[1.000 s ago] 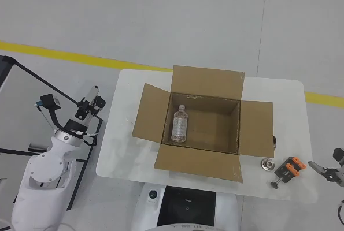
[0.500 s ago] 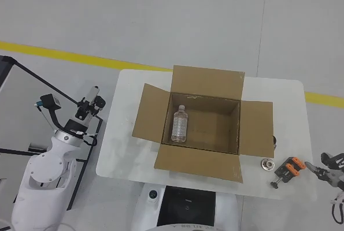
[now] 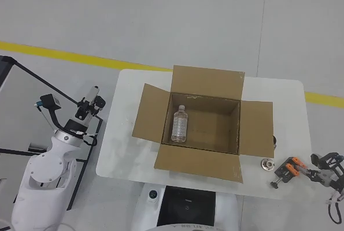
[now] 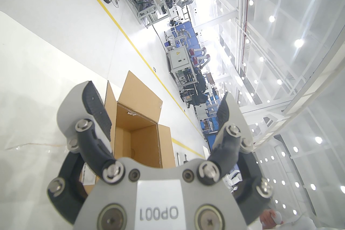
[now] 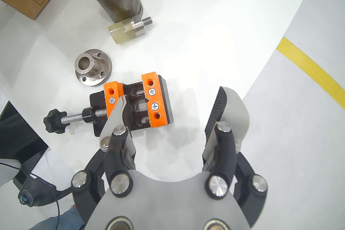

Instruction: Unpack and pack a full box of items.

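Right wrist view: right gripper point(image 5: 173, 95) spread wide, holding nothing, just above the orange-jawed vise point(image 5: 152, 101) — judged rigid, heavy; best gripped across its block.

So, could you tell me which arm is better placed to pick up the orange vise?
The right. Its open jaws hang close beside the orange vise, while the left arm sits off the far side of the box.

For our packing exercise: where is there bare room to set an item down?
Free: the table strip left of the cardboard box, the far right corner beyond its flap, and the box floor right of the water bottle. Crowded: the near right corner, with small vise, flanged hub and the open right hand.
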{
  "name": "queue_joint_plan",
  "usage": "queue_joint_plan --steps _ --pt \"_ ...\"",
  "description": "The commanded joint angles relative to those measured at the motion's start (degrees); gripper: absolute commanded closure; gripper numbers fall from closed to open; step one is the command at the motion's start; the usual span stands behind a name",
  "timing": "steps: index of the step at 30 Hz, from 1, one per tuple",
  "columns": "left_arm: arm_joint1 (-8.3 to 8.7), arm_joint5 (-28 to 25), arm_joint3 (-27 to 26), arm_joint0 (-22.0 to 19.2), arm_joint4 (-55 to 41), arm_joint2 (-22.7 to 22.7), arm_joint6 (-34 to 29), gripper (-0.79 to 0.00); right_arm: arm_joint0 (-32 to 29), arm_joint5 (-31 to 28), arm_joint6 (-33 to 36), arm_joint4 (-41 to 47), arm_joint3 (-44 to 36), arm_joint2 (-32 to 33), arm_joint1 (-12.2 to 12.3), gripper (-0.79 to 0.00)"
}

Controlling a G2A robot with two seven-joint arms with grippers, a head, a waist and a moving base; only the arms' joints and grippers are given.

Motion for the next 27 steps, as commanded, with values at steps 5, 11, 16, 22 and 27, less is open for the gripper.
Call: queue_joint_plan --steps 5,11,16,22,27 --pt "0.00 0.0 0.0 0.0 0.0 0.0 0.0 -0.785 1.2 0.0 -1.1 -0.2 1.6 -2.3 0.8 -0.397" --pt "0.00 0.0 0.0 0.0 0.0 0.0 0.0 -0.785 2.0 0.0 -2.6 0.6 3.1 -3.4 1.4 -0.329" --pt "0.00 0.0 0.0 0.0 0.0 0.0 0.0 -0.785 2.2 0.0 -2.7 0.5 3.7 -4.4 1.9 -0.351" --pt "0.00 0.0 0.0 0.0 0.0 0.0 0.0 -0.785 3.1 0.0 -2.6 0.8 5.0 -5.8 2.2 -0.351" --pt "0.00 0.0 0.0 0.0 0.0 0.0 0.0 -0.785 4.2 0.2 -2.5 0.8 6.1 -6.9 2.3 -0.326"
